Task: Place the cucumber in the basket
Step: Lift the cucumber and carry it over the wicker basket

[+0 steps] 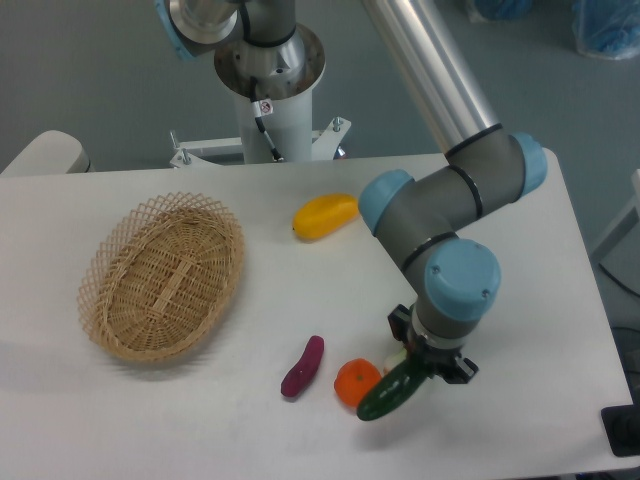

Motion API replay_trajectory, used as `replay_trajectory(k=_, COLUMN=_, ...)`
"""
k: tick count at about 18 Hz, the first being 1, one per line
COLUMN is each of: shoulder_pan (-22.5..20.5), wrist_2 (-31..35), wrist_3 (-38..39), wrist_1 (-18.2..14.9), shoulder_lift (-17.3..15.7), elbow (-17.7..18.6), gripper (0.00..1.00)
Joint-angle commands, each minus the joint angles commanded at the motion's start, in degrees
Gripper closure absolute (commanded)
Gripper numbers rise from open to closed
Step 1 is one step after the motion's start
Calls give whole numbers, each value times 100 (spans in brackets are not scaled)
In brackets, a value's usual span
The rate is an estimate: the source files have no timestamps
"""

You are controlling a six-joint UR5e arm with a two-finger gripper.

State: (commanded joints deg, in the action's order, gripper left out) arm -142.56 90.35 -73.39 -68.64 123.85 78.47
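The cucumber (388,393) is dark green and glossy. It is held tilted above the front right of the table, with its upper end under my wrist. My gripper (420,368) points down over that end and appears shut on the cucumber; the fingers are mostly hidden by the wrist. The wicker basket (112,250) stands at the left of the table, far from the gripper, and nothing shows inside it.
An orange round fruit (354,381) shows at the cucumber's left side. A small purple vegetable (302,366) lies left of it. A yellow fruit (325,216) lies mid-table behind. A pale piece (394,358) peeks out by the gripper. The robot base (268,70) stands at the back.
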Motion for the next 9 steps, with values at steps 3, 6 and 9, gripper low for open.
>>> replay_trajectory(k=3, shoulder_pan=141, wrist_2=-17, wrist_3=0, wrist_1=-9, shoulder_lift=-474, elbow=535, gripper=74)
replay_trajectory(k=6, shoulder_pan=308, wrist_2=-149, wrist_3=-9, wrist_1=0, shoulder_lift=-966, elbow=1072, gripper=74)
replay_trajectory(k=9, shoulder_pan=519, wrist_2=-307, wrist_3=0, wrist_1=9, shoulder_lift=-1397, elbow=1590, gripper=74)
